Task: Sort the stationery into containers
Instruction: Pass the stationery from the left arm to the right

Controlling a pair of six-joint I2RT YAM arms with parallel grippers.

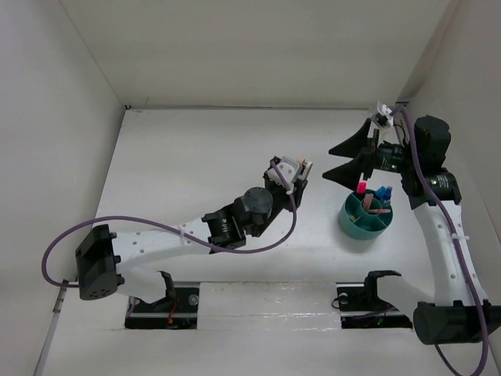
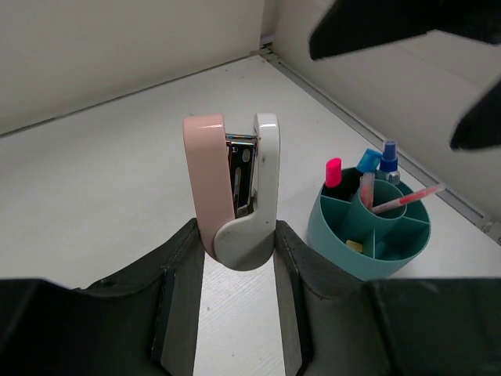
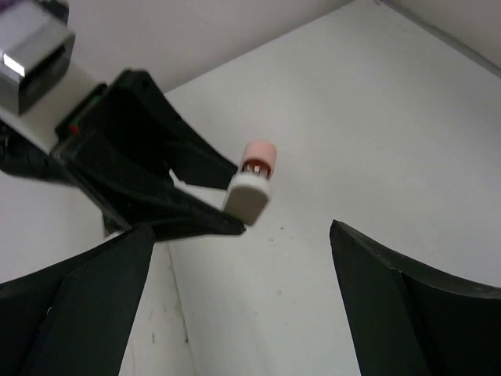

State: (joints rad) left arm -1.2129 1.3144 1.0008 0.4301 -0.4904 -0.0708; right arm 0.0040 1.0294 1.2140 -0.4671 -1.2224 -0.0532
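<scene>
1. The left gripper [image 2: 239,258] was clenched on the pinkish stapler [image 2: 211,180] at its hinge end. It held the stapler about level, high above the table [image 1: 196,157], near the cup's left side, probably so the right gripper could take its free end.
2. The teal organiser cup [image 2: 344,251] stood by the right arm. It held a pink-capped highlighter [image 2: 333,172], a blue-capped highlighter [image 2: 369,160], a bottle [image 2: 388,160], a pen [image 2: 403,199] and a tan eraser [image 2: 355,246], so the stapler seemed the last piece to sort.
3. The right gripper [image 1: 348,160] hung just beyond the cup, jaws spread wide and holding nothing, apparently moving in to take the stapler.
4. An unfilled compartment faced the stapler, but the fit looked snug.
</scene>
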